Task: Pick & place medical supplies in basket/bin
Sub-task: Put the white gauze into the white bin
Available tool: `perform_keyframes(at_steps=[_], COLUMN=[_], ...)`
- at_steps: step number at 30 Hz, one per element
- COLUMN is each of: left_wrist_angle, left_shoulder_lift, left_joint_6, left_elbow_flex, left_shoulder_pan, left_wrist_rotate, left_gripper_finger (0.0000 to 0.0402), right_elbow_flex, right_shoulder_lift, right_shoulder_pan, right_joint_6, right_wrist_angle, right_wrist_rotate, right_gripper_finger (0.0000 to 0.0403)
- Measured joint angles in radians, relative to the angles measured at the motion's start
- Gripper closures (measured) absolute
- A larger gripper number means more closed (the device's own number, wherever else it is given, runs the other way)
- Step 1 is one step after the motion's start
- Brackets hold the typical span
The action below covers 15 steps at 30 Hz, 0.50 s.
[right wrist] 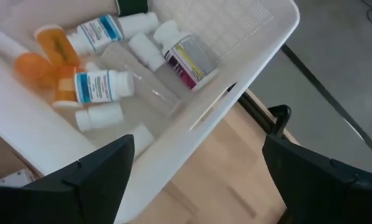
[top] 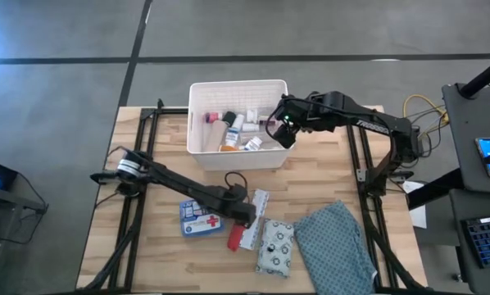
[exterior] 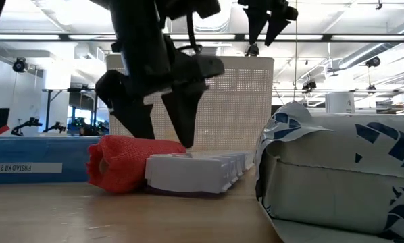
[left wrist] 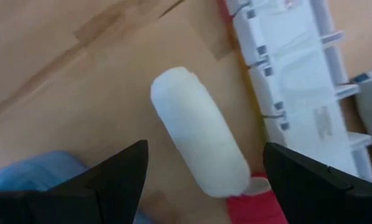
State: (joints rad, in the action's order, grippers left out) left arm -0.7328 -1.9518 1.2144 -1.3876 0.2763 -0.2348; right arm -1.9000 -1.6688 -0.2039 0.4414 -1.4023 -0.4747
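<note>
The left gripper (top: 243, 215) was seen standing open above the bench (top: 147, 254), directly over a white roll (left wrist: 201, 132) that lay between its two fingers and was not yet touched. The roll's long axis was set across the gap between the fingers, so a straight descent and a closing were judged to be what the next move called for. Just beside the roll lay a long white pill organiser (top: 256, 217) and something red (exterior: 117, 164); the blue first-aid box (top: 201, 218) rested close by on the side away from the organiser, and a patterned pouch (top: 275, 245) beyond the organiser.

The basket (top: 197, 141) stood well apart from the roll, toward the far edge of the bench, already holding pill bottles (right wrist: 99, 85) and an orange vial (right wrist: 54, 45). The right gripper (top: 279, 125) was held open above the basket's rim, with nothing between its fingers. The left arm was therefore judged the nearer to the roll.

From above, the roll was hidden under the left gripper. What the red thing was could not be made out
</note>
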Motion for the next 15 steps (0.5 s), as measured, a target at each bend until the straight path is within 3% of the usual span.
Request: perform_keyframes(at_steps=[4,7,15], left_wrist_angle=[0.010,0.015,0.012], left_shoulder_lift=[-0.019,-0.029,-0.047], left_joint_6=[0.000,-0.007,-0.185], left_elbow_flex=[0.002,0.006,0.008], left_shoulder_pan=[-0.003,-0.013,-0.068], left_wrist_rotate=[0.000,-0.002,0.005], left_gripper_finger=[0.0111,0.0136,0.0291], right_elbow_flex=[0.013,0.016,0.011], right_shoulder_lift=[0.000,0.000,0.002], right_shoulder_pan=[0.001,0.000,0.001], right_joint_6=[-0.001,-0.006,-0.004], right_wrist_angle=[0.002,0.004,0.006], right_wrist_rotate=[0.000,0.000,-0.001], right_gripper_finger=[0.0065,0.0069,0.0074])
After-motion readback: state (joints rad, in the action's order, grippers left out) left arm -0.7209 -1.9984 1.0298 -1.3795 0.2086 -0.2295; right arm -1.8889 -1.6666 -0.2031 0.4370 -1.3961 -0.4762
